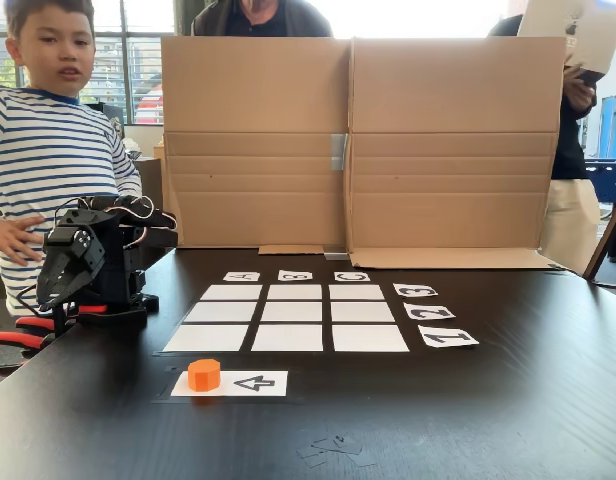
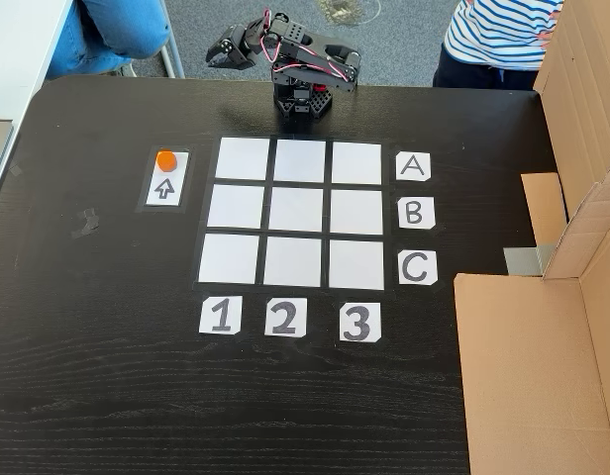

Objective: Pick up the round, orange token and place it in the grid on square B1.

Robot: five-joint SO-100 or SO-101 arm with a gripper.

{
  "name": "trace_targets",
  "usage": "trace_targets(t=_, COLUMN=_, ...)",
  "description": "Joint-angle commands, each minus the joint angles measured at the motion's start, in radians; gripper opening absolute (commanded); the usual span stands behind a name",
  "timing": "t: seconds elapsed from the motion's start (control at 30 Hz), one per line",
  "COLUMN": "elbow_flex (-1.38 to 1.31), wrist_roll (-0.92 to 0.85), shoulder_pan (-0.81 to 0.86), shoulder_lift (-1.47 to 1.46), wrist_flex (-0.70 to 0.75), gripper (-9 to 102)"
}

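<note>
Orange token (image 2: pixel 165 160) sits on the arrow strip (image 2: pixel 167 189) beside the grid (image 2: pixel 296 211), untouched. Folded at its base, the gripper (image 2: pixel 222 51) hangs empty; its jaws are shut. Eight identical squares invite a drop beside square B1 (image 2: pixel 235 207).

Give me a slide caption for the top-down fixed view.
Orange token waits on the arrow strip beside the empty 3x3 grid; folded arm parked behind.

The arm (image 1: pixel 93 262) is pretty much all black plastic, chunky printed-looking segments with boxy servo blocks, at the left of one fixed view and top centre of the other. Thin red, white and black wires (image 2: pixel 303 57) loop loosely over it. The black gripper (image 2: pixel 220 49) has pointed, claw-like fingers. Squat black base (image 2: pixel 303 101).
</note>
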Motion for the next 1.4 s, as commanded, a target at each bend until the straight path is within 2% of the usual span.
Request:
trace_targets(t=0.0, elbow_flex=-0.147, wrist_roll=-0.003, shoulder_pan=-0.009, shoulder_lift=-0.094, wrist_flex=-0.008, gripper=0)
trace_targets(t=0.23, elbow_flex=-0.382, wrist_roll=-0.003, shoulder_pan=-0.043, shoulder_lift=-0.314, wrist_flex=0.06, gripper=0)
trace_targets(t=0.53, elbow_flex=-0.922, wrist_roll=-0.006, shoulder_pan=-0.091, shoulder_lift=-0.759, wrist_flex=0.359, gripper=0)
trace_targets(t=0.73, elbow_flex=-1.2, wrist_roll=-0.006, shoulder_pan=-0.184, shoulder_lift=-1.014, wrist_flex=0.525, gripper=3)
trace_targets(t=1.1, elbow_flex=-1.477, wrist_roll=-0.063, shoulder_pan=-0.313, shoulder_lift=-1.33, wrist_flex=0.523, gripper=8)
trace_targets(t=1.27, elbow_flex=-1.562, wrist_roll=-0.086, shoulder_pan=-0.348, shoulder_lift=-1.44, wrist_flex=0.523, gripper=40)
trace_targets(t=1.37, elbow_flex=-1.571, wrist_roll=-0.106, shoulder_pan=-0.374, shoulder_lift=-1.48, wrist_flex=0.523, gripper=63)
